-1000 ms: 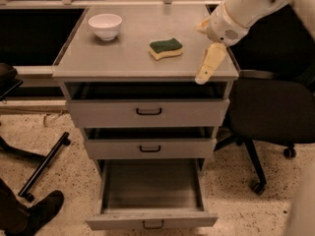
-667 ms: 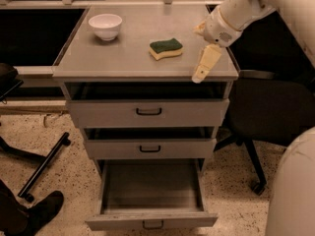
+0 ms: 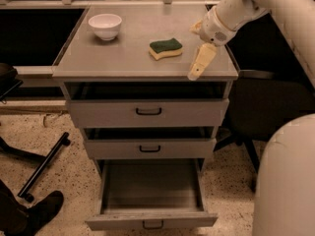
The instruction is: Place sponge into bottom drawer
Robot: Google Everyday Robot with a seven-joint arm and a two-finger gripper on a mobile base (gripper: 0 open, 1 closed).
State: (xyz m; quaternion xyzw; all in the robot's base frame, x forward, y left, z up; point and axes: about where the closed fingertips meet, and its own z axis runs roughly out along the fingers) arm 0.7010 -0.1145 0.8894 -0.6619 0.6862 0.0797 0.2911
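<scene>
White round bowl (image 3: 105, 25) sits upper left on the grey desk (image 3: 123, 60). Wavy sponge (image 3: 166, 48) (green scouring layer up, yellow foam beneath) lies on the desk, upper centre. Bottom drawer (image 3: 151, 221) stands pulled out, lower centre. Cream pincer (image 3: 201, 63) hangs right of the sponge, open.

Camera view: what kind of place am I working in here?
Probably an office or lab rather than a home kitchen: a dark office chair stands beside the grey drawer cabinet, on a speckled hard floor. The gripper hangs over the cabinet top's right front edge, right of the sponge.
</scene>
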